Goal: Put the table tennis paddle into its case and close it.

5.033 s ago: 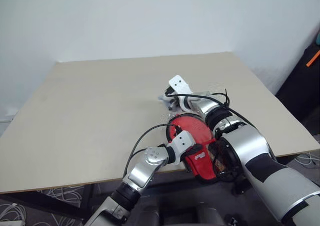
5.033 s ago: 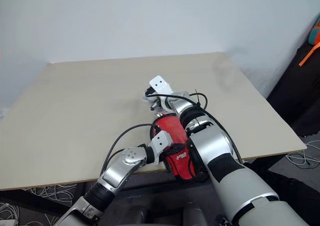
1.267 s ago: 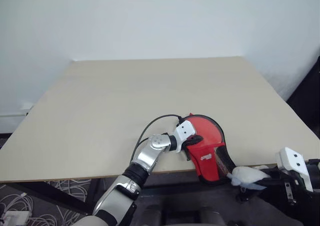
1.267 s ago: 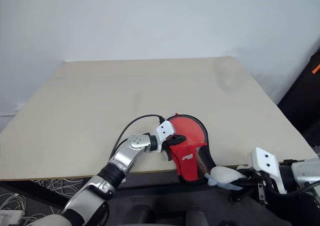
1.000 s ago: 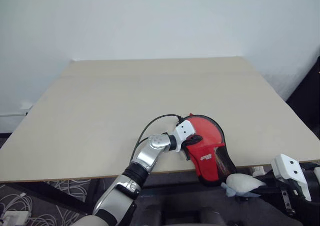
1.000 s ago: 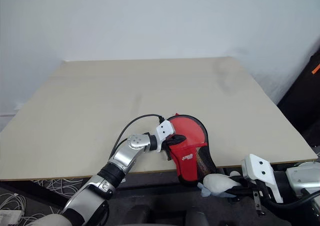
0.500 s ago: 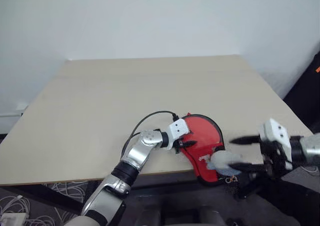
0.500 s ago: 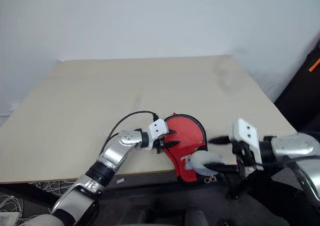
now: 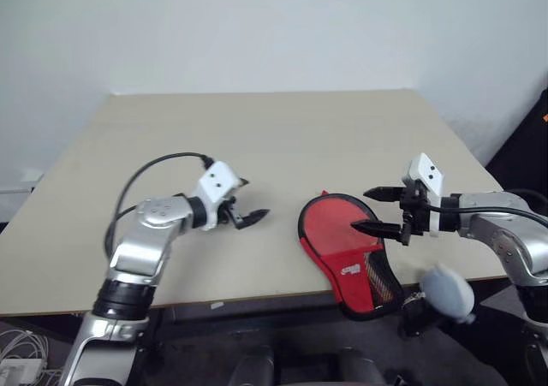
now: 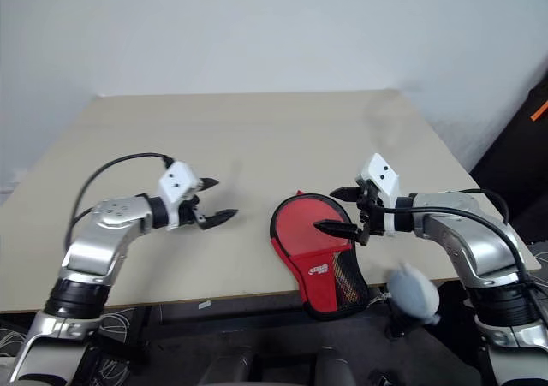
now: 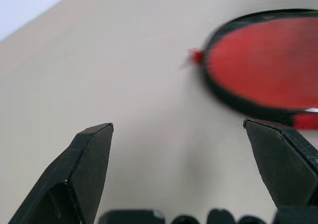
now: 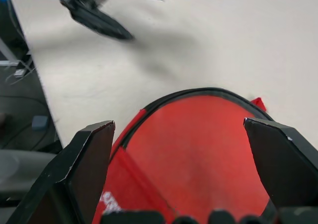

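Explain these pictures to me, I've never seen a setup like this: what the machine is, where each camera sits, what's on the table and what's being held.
It is a humanoid robot with two arms, each ending in a two-fingered black gripper. The two wide pictures come from cameras on its head, looking down over a beige table. The two close-ups come from cameras on the wrists, looking out between each gripper's own fingers.

On the table lies a red case with a black rim, its narrow end hanging over the near edge. A pale grey lump shows blurred below the table edge, near the right arm.

The left gripper hovers open beside the case, apart from it. The right gripper hovers open just over the case. Neither holds anything.
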Available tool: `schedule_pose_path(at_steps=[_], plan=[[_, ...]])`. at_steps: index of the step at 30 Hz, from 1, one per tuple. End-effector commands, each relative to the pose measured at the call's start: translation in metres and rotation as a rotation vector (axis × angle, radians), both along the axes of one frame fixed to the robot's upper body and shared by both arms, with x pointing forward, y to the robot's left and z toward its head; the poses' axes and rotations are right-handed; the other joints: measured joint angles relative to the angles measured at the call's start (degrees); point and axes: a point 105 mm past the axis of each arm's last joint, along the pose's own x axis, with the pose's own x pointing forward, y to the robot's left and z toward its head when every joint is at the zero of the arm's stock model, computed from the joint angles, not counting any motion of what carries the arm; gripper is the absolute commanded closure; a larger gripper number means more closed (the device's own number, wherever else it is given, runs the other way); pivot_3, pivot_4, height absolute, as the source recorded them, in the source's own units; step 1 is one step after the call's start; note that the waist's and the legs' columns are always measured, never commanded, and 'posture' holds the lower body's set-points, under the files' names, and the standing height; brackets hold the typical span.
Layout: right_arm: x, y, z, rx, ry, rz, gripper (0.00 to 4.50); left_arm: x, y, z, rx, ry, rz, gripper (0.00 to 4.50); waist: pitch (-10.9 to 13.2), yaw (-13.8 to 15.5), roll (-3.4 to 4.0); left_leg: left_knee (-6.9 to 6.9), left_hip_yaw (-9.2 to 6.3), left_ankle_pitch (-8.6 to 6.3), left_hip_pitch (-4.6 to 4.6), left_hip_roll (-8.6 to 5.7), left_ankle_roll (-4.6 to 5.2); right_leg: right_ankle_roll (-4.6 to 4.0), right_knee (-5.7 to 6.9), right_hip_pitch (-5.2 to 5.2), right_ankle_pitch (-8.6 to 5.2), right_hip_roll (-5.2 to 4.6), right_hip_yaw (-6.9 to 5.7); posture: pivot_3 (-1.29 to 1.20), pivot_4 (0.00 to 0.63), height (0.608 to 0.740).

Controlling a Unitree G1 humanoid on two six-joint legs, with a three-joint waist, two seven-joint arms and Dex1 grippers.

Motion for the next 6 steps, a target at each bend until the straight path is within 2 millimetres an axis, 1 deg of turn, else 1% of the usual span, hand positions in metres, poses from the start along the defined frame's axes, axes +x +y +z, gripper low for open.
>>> schedule_pose_path(at_steps=[1, 4, 6], plan=[[0.011, 0.007, 0.003, 0.002, -0.048, -0.033, 0.0, -0.006, 0.023, 0.01, -0.005, -0.027, 0.094, 0.03, 0.0, -0.1, -0.01, 0.01, 0.0, 0.0, 0.04, 0.02, 0.0, -0.02, 0.04, 0.0, -0.01, 0.01, 0.0, 0.0, 0.0, 0.74], [0.015, 0.016, -0.002, 0.012, -0.034, -0.027, 0.0, -0.012, 0.041, 0.008, -0.006, -0.026, 0.18, 0.03, 0.0, -0.1, -0.01, 0.06, 0.04, 0.02, 0.05, 0.01, -0.03, -0.03, 0.19, -0.02, -0.02, 0.01, 0.04, 0.0, 0.0, 0.74], [0.018, 0.02, -0.005, 0.008, -0.028, -0.016, 0.0, -0.016, 0.048, 0.008, -0.017, -0.021, 0.216, 0.03, 0.0, -0.1, -0.01, 0.12, 0.06, 0.04, 0.06, -0.01, -0.05, -0.03, 0.38, -0.08, -0.02, -0.01, 0.09, 0.0, 0.0, 0.74]])
